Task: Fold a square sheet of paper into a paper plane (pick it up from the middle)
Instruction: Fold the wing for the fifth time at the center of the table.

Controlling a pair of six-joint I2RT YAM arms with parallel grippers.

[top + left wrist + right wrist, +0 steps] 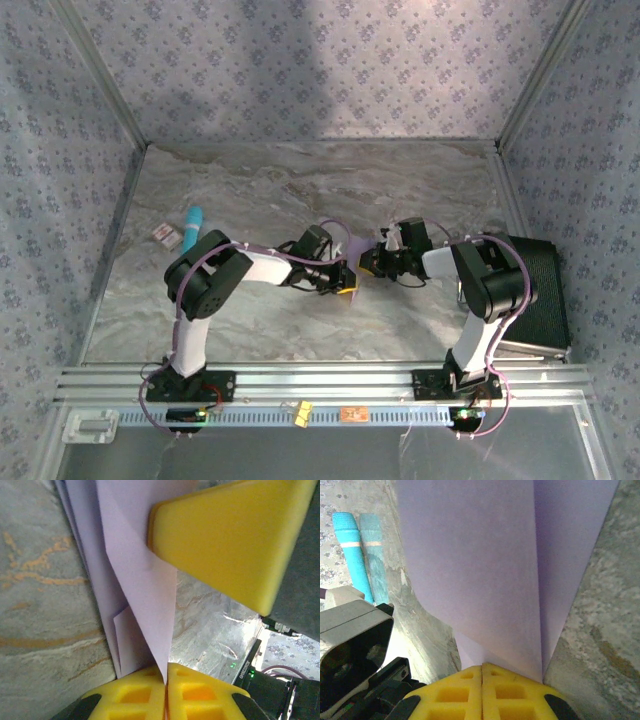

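Note:
The lavender paper plane [140, 580] is a folded sheet held off the marble table between both grippers. In the left wrist view its layers narrow to a pointed tip pinched in my shut left gripper [165, 680]. The right gripper's yellow finger [235, 545] shows beyond the tip. In the right wrist view the plane's wider end [485, 570], with one long crease, runs into my shut right gripper [482, 669]. From above, the left gripper [346, 281] and right gripper [368, 263] meet nose to nose at mid-table, and the paper is mostly hidden between them.
A teal cylinder [192, 228] and a small card [166, 235] lie at the left of the table; the teal cylinder [349, 545] also appears in the right wrist view. A black box [535, 290] sits at the right edge. Patterned walls enclose three sides.

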